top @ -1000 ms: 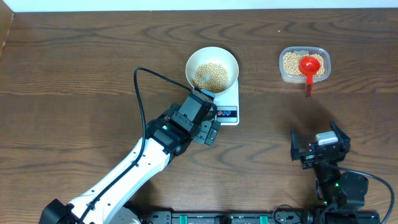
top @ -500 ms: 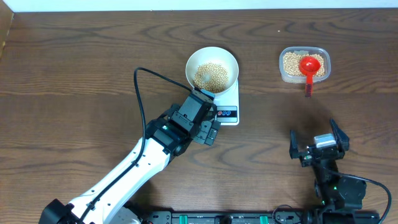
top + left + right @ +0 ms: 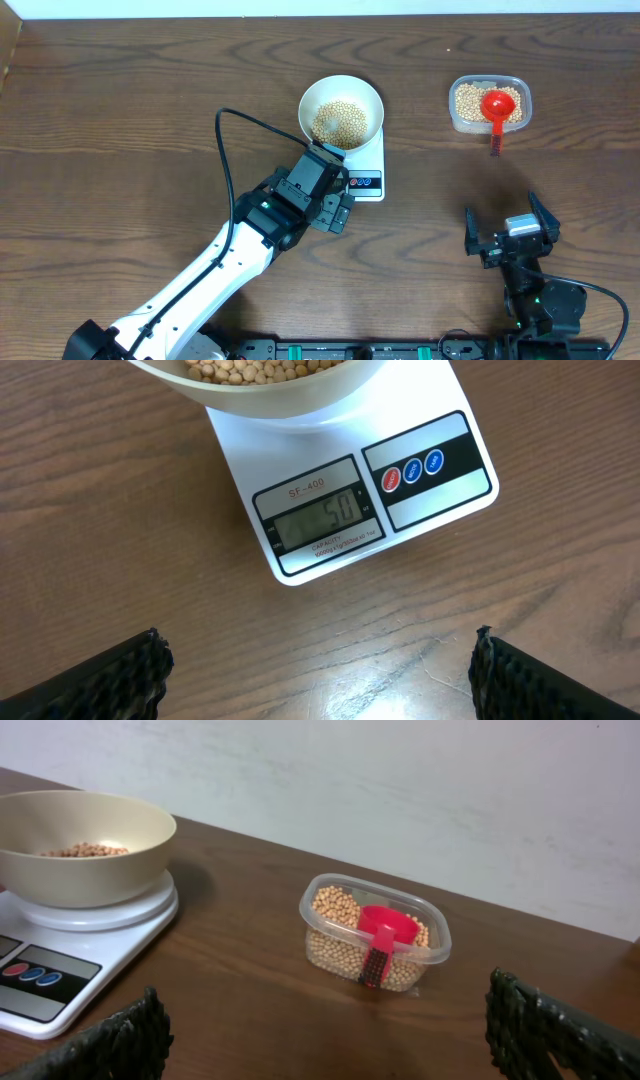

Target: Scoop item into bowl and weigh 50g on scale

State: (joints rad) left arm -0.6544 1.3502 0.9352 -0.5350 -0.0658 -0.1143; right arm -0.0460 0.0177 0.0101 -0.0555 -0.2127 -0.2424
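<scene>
The off-white bowl [image 3: 341,108] sits on the white scale [image 3: 366,183] and holds tan beans [image 3: 340,121]. In the left wrist view the scale [image 3: 440,495] display [image 3: 320,520] reads 50, with the bowl [image 3: 270,390] above it. My left gripper [image 3: 337,212] is open and empty, just below the scale's front edge. My right gripper [image 3: 510,240] is open and empty near the table's front right, apart from everything. In the right wrist view the bowl [image 3: 80,845] stands on the scale [image 3: 60,970] at the left.
A clear plastic tub [image 3: 489,104] with beans and a red scoop [image 3: 497,108] stands at the back right; it also shows in the right wrist view [image 3: 375,932]. A black cable [image 3: 240,135] loops over the left arm.
The right gripper has barely moved. The left arm, bowl and scale have not moved.
</scene>
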